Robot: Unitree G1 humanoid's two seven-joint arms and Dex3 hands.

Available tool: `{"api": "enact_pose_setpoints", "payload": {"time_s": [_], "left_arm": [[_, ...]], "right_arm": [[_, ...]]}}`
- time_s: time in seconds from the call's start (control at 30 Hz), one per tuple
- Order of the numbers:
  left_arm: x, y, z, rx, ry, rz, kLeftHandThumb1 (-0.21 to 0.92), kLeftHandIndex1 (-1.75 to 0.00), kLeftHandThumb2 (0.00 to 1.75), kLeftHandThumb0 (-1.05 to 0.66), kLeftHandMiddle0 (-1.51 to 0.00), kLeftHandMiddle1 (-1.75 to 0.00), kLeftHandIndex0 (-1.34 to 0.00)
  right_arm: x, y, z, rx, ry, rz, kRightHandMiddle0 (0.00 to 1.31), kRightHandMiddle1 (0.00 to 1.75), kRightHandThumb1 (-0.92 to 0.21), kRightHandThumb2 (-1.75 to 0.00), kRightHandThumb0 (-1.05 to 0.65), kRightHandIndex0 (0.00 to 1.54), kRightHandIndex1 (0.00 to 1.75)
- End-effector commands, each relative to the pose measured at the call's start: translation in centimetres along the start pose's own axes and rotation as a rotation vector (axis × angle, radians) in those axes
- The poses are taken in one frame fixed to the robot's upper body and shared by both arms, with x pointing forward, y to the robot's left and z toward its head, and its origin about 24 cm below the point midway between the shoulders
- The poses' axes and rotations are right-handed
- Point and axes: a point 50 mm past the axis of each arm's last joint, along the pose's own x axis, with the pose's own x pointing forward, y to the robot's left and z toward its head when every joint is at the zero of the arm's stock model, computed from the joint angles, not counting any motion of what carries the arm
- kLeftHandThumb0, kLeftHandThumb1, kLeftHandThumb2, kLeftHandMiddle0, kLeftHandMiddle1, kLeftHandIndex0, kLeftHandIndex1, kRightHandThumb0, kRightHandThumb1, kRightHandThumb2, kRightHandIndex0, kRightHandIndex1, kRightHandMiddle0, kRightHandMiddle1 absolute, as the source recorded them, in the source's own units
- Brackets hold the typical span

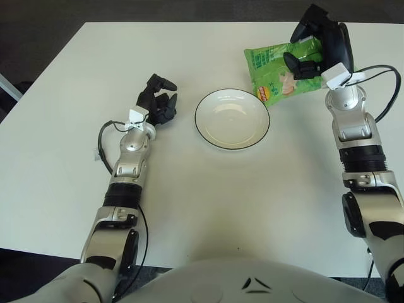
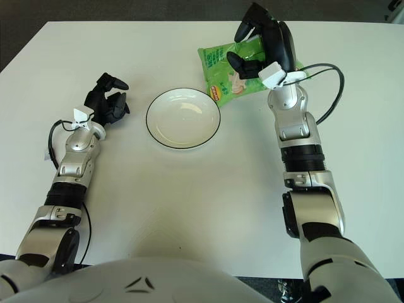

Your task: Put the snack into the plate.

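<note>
The green, crinkled plastic snack bag (image 1: 278, 72), printed with pale artwork and a small red-and-yellow logo near its lower corner, sits beyond and to the right of the round white ceramic plate with a thin dark rim (image 1: 231, 118). The bag is tilted, its logo corner pointing down toward the plate's upper right edge and showing just beside the rim. Its far right end is clasped by dark fingers. The plate lies flat on the white table, shallow, glossy and empty.
</note>
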Motion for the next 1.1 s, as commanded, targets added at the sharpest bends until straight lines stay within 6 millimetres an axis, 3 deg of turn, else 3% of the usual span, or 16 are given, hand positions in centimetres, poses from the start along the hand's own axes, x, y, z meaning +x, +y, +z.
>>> {"api": "enact_pose_setpoints", "payload": {"time_s": [0.0,0.73,1.07], "left_arm": [[-2.0,-0.5,-3.1,0.004,0.145,0.0,0.77,-1.71,0.69,-0.37,-0.79,-1.73,-0.33],[-2.1,-0.7,-3.1,0.005,0.129,-0.005,0.76,-1.7,0.69,-0.37,-0.77,-1.71,-0.34],[-2.1,-0.8,-3.1,0.005,0.126,-0.007,0.77,-1.7,0.68,-0.37,-0.77,-1.7,-0.34]], "right_arm": [[1.2,0.0,1.1,-0.017,-0.058,-0.005,0.63,1.75,-0.45,-1.13,0.42,0.5,1.75],[3.7,-0.4,4.2,-0.108,-0.249,-0.096,0.64,1.75,-0.45,-1.14,0.43,0.5,1.75],[3.6,-0.6,4.0,-0.131,-0.247,-0.104,0.64,1.75,-0.45,-1.14,0.43,0.5,1.75]]}}
